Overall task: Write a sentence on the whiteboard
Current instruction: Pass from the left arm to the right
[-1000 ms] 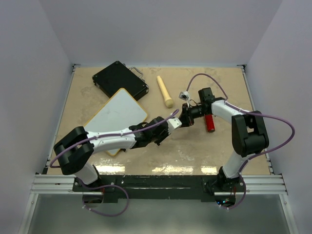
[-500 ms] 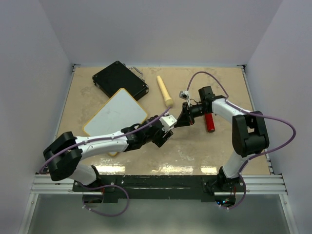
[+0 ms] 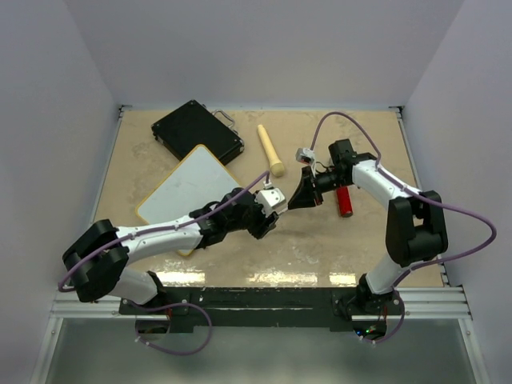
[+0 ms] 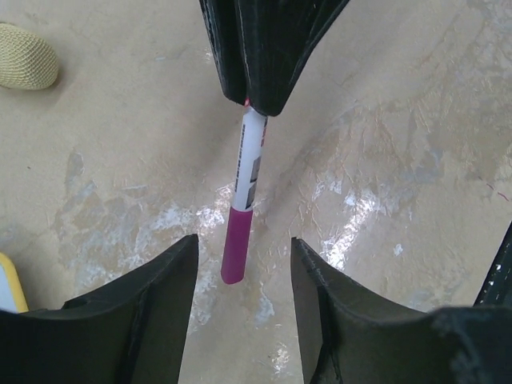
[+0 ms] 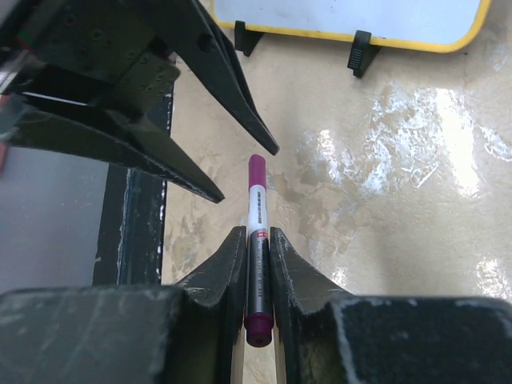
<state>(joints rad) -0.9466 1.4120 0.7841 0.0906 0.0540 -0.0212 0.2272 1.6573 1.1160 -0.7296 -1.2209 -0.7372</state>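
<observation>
The whiteboard (image 3: 192, 188) lies flat at the left of the table, white with a thin yellow frame; its black clips (image 5: 362, 50) show in the right wrist view. No sentence is in view on its face. My right gripper (image 5: 257, 234) is shut on a marker (image 5: 258, 200) and holds it above the table near the middle. The marker's magenta cap (image 4: 238, 244) points at my left gripper (image 4: 243, 260). That gripper is open, a finger on either side of the cap's end with gaps showing. From above, the two grippers meet tip to tip, left gripper (image 3: 274, 201) and right gripper (image 3: 299, 197).
A black case (image 3: 197, 132) lies behind the board. A cream stick with a woven end (image 3: 270, 150) lies at the back middle, and a red cylinder (image 3: 345, 201) sits under the right arm. Grey walls close in the table on three sides.
My left gripper's jaws have opened around the marker's cap end and the left wrist has turned and shifted slightly left. The right gripper keeps the marker in nearly the same place.
</observation>
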